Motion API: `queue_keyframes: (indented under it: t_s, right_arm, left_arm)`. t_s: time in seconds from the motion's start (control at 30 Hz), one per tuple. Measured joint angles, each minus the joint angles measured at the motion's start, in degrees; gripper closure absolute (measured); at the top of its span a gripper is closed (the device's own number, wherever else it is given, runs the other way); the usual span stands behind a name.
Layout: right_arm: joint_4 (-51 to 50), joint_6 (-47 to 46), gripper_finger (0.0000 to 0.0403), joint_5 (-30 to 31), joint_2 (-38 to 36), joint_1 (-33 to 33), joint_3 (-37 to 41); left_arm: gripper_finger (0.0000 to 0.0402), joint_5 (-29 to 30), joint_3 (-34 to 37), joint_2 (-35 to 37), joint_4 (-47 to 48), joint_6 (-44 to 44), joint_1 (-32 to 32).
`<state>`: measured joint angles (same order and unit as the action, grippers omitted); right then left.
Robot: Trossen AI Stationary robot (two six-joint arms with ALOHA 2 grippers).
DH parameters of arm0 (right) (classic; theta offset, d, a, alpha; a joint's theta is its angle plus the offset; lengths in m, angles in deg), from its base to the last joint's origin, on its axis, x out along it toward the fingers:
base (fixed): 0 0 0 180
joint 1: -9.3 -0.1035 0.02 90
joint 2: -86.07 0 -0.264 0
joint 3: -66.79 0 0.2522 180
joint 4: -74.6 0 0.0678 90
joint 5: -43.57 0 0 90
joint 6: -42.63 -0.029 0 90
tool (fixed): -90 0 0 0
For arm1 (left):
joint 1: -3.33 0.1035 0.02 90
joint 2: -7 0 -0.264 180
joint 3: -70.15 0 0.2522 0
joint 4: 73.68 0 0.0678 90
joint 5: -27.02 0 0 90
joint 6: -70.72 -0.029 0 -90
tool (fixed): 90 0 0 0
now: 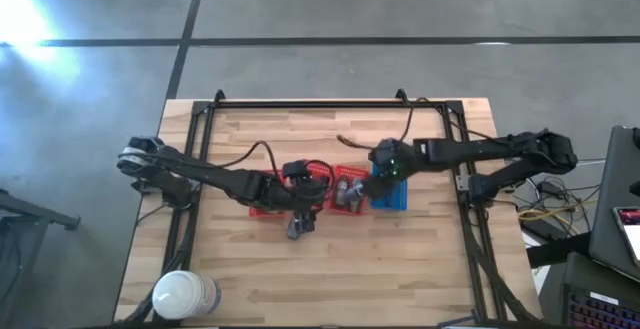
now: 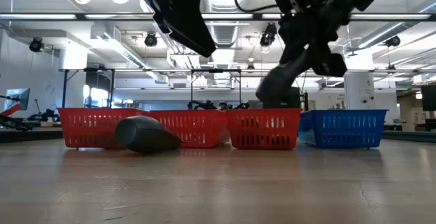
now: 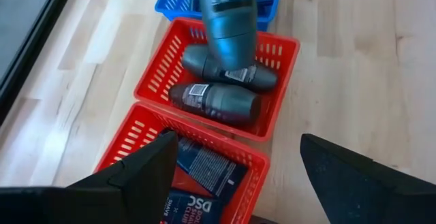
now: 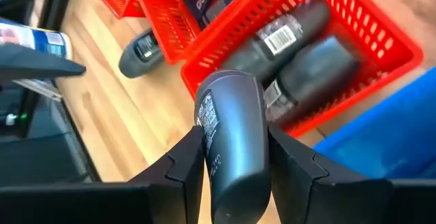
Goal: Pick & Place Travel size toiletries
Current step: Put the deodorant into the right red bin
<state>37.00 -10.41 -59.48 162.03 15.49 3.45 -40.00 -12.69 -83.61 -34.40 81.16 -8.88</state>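
Note:
My right gripper (image 4: 235, 152) is shut on a dark grey toiletry bottle (image 4: 231, 129) and hovers over the rightmost red mesh basket (image 1: 345, 204). Two more dark bottles (image 3: 218, 101) lie side by side in that basket. My left gripper (image 3: 238, 146) is open and touches nothing; it is above the middle red basket (image 3: 129, 139), which holds dark packets (image 3: 204, 166). Another dark bottle (image 1: 298, 228) lies on its side on the table in front of the red baskets, also visible in the low view (image 2: 146, 134). My right gripper pinches the dark grey bottle between its two fingers (image 4: 187, 163), one on each side of the bottle's body (image 4: 228, 149). The fingers come from above, slanting. The bottle is lifted clear and hangs tilted below the gripper (image 2: 279, 84), over the rightmost red basket.
A blue mesh basket (image 1: 392, 201) stands to the right of the red ones. A large white tub stands at the table's near left corner. A dark frame runs along the table's left, far and right edges. Bare wood lies in front of the baskets.

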Motion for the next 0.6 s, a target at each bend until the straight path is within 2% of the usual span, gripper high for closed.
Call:
queue_keyframes:
  t_s: [0.13, 0.4, 0.6]
  right_arm:
    - [0.0, 3.6, 0.0284, -5.7, 1.4, 4.0, 0.0]
    - [0.1, 7.2, 0.0268, -8.7, 5.6, 5.5, 0.0]
    - [1.4, 7.8, 0.0261, -8.5, 8.3, 5.7, 0.0]
  left_arm:
    - [0.0088, 0.0, 0.0, 0.0, 0.0, 0.1, 0.0]
    - [0.0087, 0.0, 0.0, 0.0, -0.1, 0.0, 0.1]
    - [0.0087, 0.0, 0.0, 0.0, -0.3, -0.5, 0.4]
